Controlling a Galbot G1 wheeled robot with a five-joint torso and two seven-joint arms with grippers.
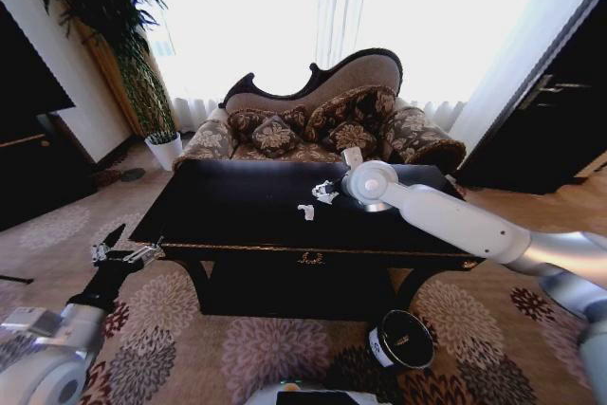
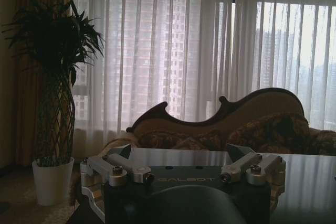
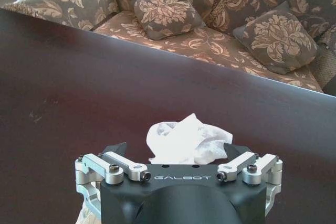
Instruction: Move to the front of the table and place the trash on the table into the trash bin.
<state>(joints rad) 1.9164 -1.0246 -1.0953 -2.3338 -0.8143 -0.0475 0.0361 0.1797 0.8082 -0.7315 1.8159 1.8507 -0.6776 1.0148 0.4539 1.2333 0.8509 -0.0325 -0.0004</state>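
Note:
The glossy black table (image 1: 237,211) stands in front of me. On its top lies the trash: a crumpled white tissue (image 1: 322,188) and, nearer me, a smaller white paper scrap (image 1: 306,211). My right gripper (image 1: 332,193) reaches over the tabletop to the tissue. In the right wrist view the right gripper (image 3: 177,149) is open, and the tissue (image 3: 184,136) sits between its spread fingers. The dark round trash bin (image 1: 402,340) with a white label stands on the carpet before the table's right end. My left gripper (image 1: 128,247) is open, held level beside the table's left end.
A patterned sofa (image 1: 313,120) with cushions stands right behind the table. A potted plant (image 1: 163,144) is at the back left, and a dark cabinet (image 1: 28,139) is on the left. Flowered carpet (image 1: 237,348) surrounds the table.

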